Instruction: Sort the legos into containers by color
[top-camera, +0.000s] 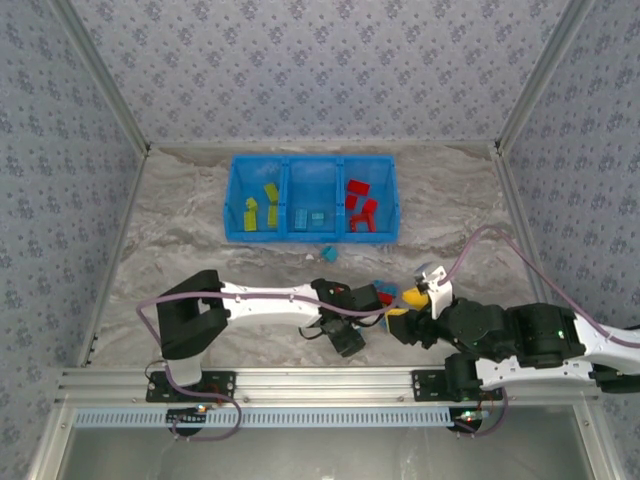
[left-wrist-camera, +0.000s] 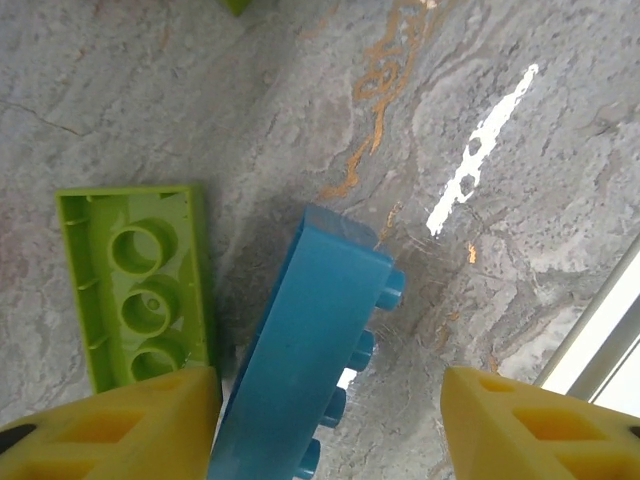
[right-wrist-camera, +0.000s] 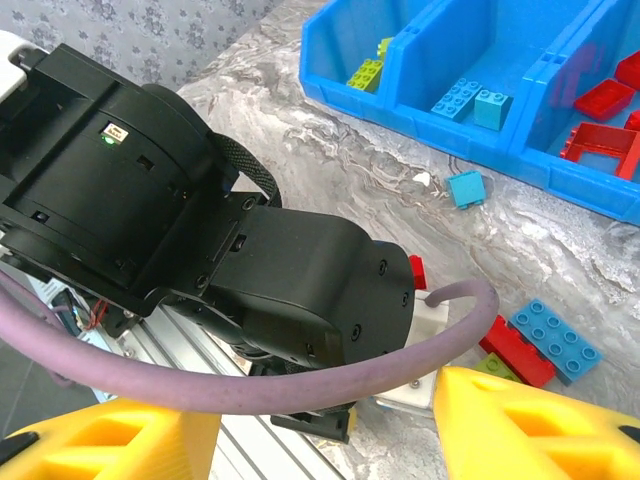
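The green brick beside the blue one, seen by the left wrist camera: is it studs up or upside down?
Upside down. The green brick shows its hollow underside with three round tubes, not studs.

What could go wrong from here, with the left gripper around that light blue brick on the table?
The yellow-green upturned brick lies right beside one finger of the left gripper. Closing on the light-blue studded brick might pinch or shove it too.
The right gripper sits close to the left arm's black wrist and purple cable. Moving could bump or snag them.
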